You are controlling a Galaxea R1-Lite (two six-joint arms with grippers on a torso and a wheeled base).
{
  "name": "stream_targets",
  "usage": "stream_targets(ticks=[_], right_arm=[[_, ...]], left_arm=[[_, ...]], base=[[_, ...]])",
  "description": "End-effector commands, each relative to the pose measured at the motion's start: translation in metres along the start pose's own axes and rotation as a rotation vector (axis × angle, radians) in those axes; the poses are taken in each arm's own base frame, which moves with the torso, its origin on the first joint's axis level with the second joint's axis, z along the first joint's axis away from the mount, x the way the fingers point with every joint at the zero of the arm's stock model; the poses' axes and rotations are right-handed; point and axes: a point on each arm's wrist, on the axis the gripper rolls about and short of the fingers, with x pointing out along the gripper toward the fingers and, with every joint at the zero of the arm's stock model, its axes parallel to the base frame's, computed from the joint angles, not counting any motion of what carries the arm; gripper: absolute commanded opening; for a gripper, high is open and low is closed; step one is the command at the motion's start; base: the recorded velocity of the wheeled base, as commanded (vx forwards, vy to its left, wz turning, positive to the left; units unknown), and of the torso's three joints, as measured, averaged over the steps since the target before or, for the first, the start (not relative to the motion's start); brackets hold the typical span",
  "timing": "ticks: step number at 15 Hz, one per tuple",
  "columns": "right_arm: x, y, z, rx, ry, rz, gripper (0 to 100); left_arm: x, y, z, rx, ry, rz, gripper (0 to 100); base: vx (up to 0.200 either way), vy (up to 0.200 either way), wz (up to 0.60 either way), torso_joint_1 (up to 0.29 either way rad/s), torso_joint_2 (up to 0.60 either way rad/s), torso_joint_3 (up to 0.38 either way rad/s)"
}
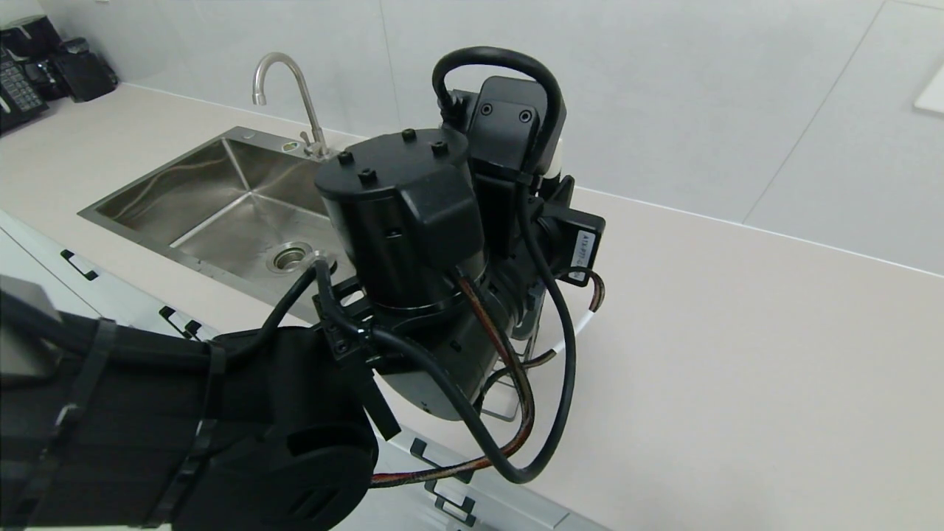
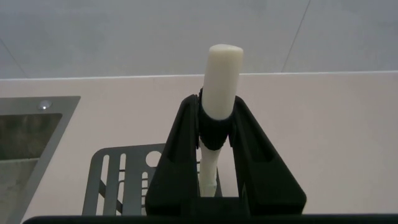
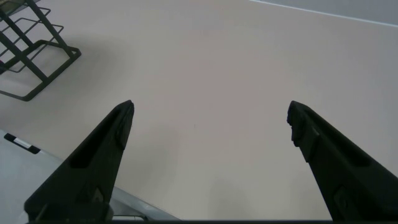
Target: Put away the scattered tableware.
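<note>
My left gripper (image 2: 216,121) is shut on a cream-white utensil handle (image 2: 222,74), which stands upright with its rounded end up. The utensil's lower end is hidden behind the jaws, so I cannot tell what kind it is. Right below it is a dark slotted drying rack (image 2: 118,180) on the counter. In the head view my left wrist covers most of the rack (image 1: 509,402), and a bit of the white handle (image 1: 554,158) shows behind it. My right gripper (image 3: 211,112) hangs open over bare counter with nothing between its fingers; a corner of the rack (image 3: 34,59) is off to one side.
A steel sink (image 1: 221,199) with a curved faucet (image 1: 284,81) lies left of the rack. Dark appliances (image 1: 44,59) stand at the far left corner. The beige counter (image 1: 737,354) stretches to the right up to the wall. Drawer fronts (image 1: 442,501) run along the counter's front edge.
</note>
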Motion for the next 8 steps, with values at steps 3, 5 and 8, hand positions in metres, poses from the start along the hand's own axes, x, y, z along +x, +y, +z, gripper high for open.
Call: stream_targets(ticks=[3,5,8], right_arm=[[0.000,0.000,0.000,0.000,0.002,0.001,100],[0.000,0.000,0.000,-0.001,0.002,0.001,100],[0.000,0.000,0.000,-0.001,0.000,0.001,100]], left_arm=[[0.000,0.001,-0.007,0.007,0.018,-0.001,0],[0.001,-0.001,-0.012,0.010,0.021,-0.012,0],[0.002,0.001,-0.021,0.018,0.036,-0.010,0]], base=[[0.000,0.000,0.00,0.000,0.00,0.000],[0.000,0.000,0.00,0.000,0.00,0.000],[0.000,0.000,0.00,0.000,0.00,0.000]])
